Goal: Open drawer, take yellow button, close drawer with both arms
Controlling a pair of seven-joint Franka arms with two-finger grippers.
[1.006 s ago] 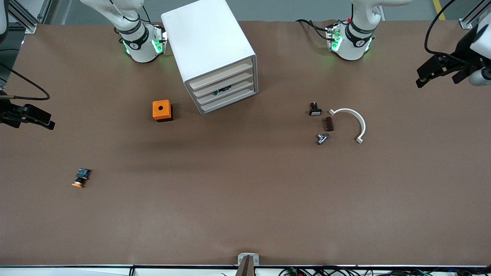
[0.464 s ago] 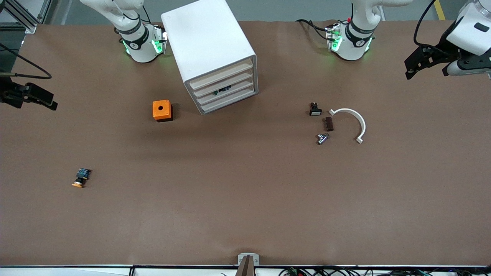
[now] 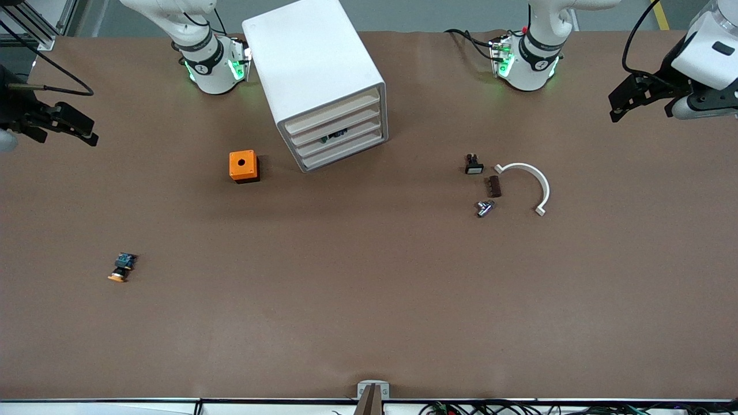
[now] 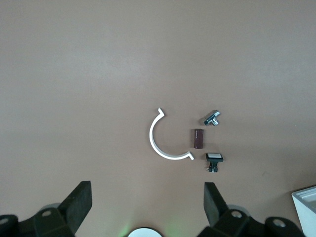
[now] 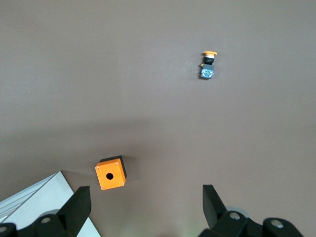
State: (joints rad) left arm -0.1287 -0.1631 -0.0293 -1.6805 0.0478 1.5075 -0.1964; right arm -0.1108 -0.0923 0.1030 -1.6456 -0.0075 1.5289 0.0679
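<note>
The button (image 3: 121,268), with an orange cap and a dark body, lies on the table near the right arm's end, nearer the front camera than the orange box; it also shows in the right wrist view (image 5: 207,65). The white drawer cabinet (image 3: 314,69) stands between the arm bases with all its drawers shut; a dark item shows in one slot (image 3: 334,136). My right gripper (image 3: 69,128) hangs open and empty high over the right arm's end of the table, as the right wrist view (image 5: 145,200) shows. My left gripper (image 3: 620,106) hangs open and empty over the left arm's end, also in the left wrist view (image 4: 148,197).
An orange box (image 3: 243,166) with a round hole sits beside the cabinet. Toward the left arm's end lie a white curved piece (image 3: 542,179), a black part with a white face (image 3: 474,166), a brown block (image 3: 494,186) and a small metal piece (image 3: 484,208).
The right gripper has moved toward the base side of the table. The left gripper has also pulled back that way. The button and cabinet have not moved.
</note>
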